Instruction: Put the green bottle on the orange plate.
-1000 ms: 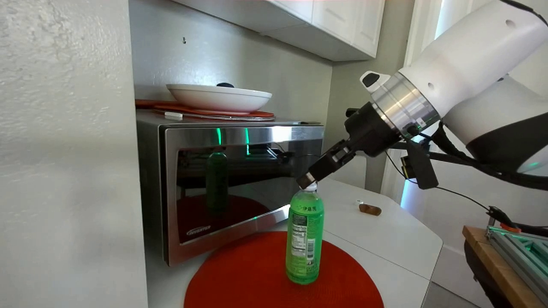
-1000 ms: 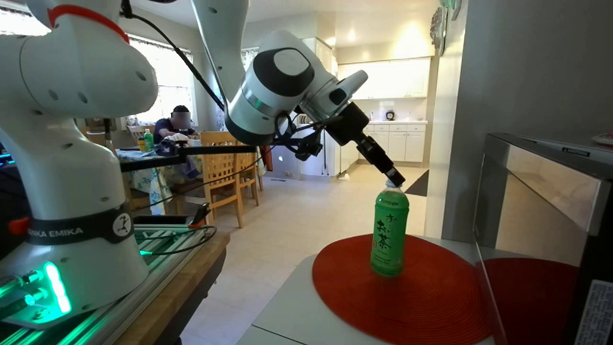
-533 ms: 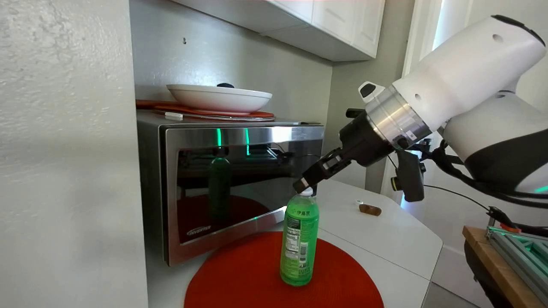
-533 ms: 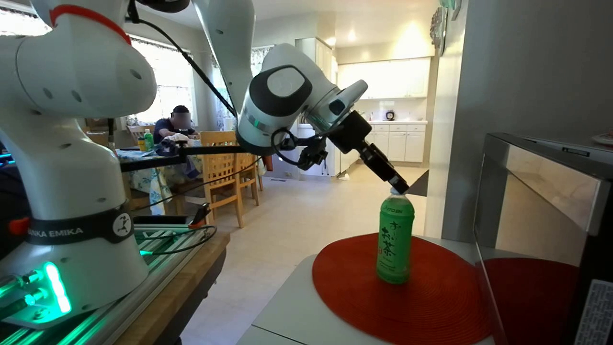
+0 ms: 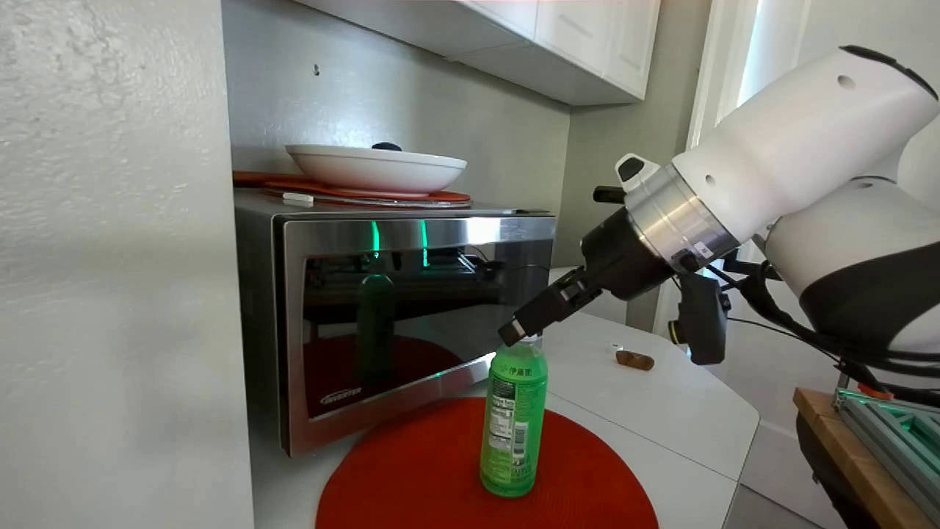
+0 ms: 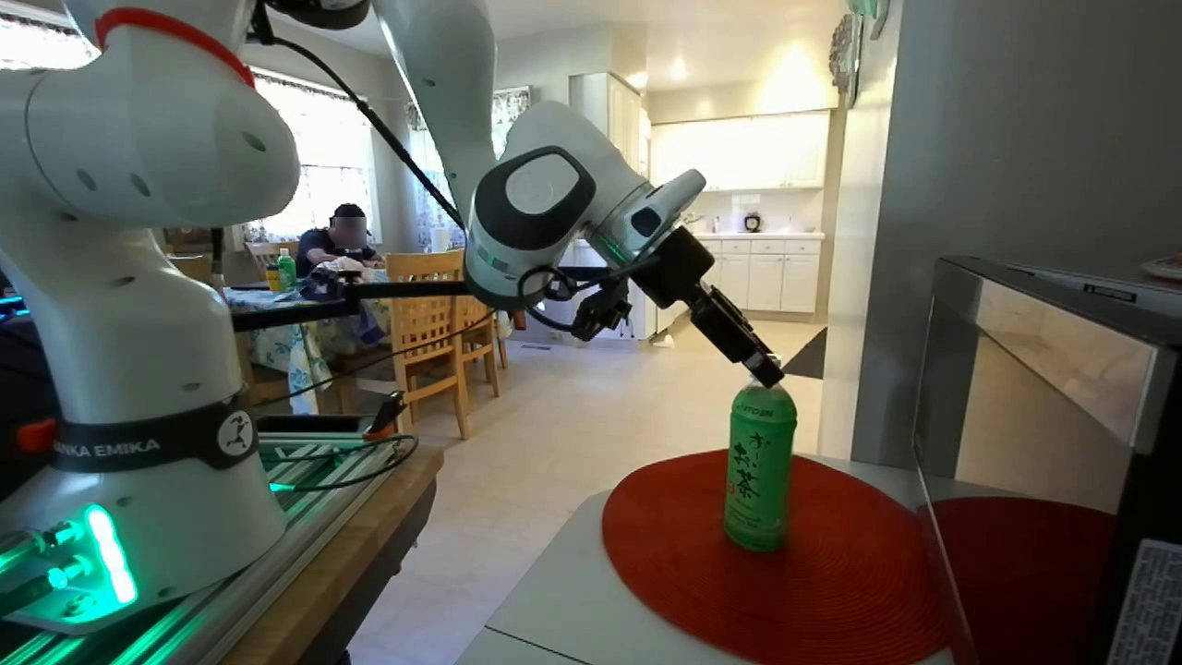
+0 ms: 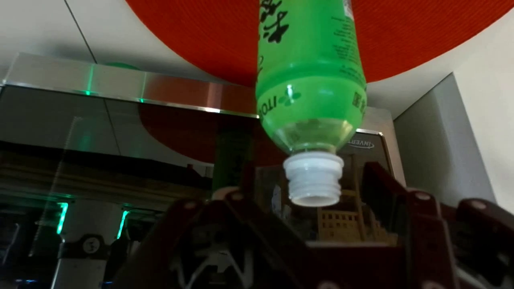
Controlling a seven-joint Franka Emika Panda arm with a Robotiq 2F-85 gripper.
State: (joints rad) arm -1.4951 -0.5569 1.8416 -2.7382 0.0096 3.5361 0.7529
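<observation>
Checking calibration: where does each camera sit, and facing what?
In an exterior view: beside a wall, facing the microwave; hand, arm show.
In an exterior view: near the microwave, facing far cabinets; hand, arm, base show.
Wrist view: on the arm, picture inverted, facing the bottle; fingers show.
Both exterior views share bottle, orange plate, hand.

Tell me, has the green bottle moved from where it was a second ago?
Yes: in both exterior views, the green bottle has shifted slightly toward the microwave and lower in the picture.
</observation>
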